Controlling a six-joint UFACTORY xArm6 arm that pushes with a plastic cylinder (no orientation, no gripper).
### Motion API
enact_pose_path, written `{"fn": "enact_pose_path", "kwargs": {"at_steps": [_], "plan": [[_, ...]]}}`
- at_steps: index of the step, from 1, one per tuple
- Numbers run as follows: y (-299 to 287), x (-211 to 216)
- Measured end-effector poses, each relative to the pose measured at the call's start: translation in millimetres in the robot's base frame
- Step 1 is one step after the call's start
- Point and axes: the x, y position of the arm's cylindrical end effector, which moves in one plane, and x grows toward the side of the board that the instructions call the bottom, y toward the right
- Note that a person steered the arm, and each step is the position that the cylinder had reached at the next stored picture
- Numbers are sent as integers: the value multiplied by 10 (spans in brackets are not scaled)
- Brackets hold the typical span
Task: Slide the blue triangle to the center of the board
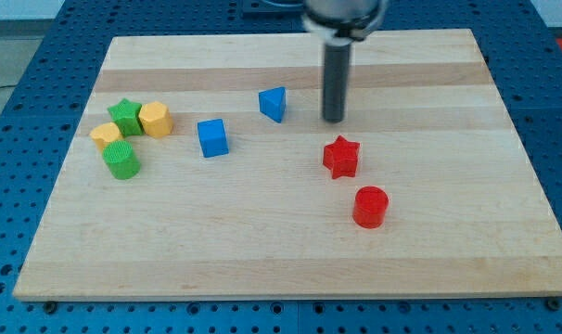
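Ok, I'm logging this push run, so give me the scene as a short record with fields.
target: blue triangle, above and left of board centre
my tip: right of the blue triangle, a gap between them
nearby: blue cube to the triangle's lower left
red blocks: red star, red cylinder below my tip
left cluster: green star, yellow hexagon, yellow block, green cylinder

A blue cube (212, 137) sits left of the table's (262, 250) middle. Toward nine o'clock four blocks cluster: a green star (126, 116) touching a yellow hexagon (155, 119) at its three o'clock, a yellow heart-like block (105, 135) below, and a green cylinder (121, 160) at the cluster's six o'clock. Right of centre stands a red star (340, 156), with a red cylinder (370, 206) at its five o'clock, apart.
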Motion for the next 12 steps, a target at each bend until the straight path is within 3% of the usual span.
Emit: {"fn": "enact_pose_path", "kwargs": {"at_steps": [1, 2, 3, 4, 6, 8, 10, 12], "plan": [[222, -520], [-368, -874], [-950, -957], [-1361, -946], [-906, -674], [-1533, -488], [-811, -127], [-711, -205]]}}
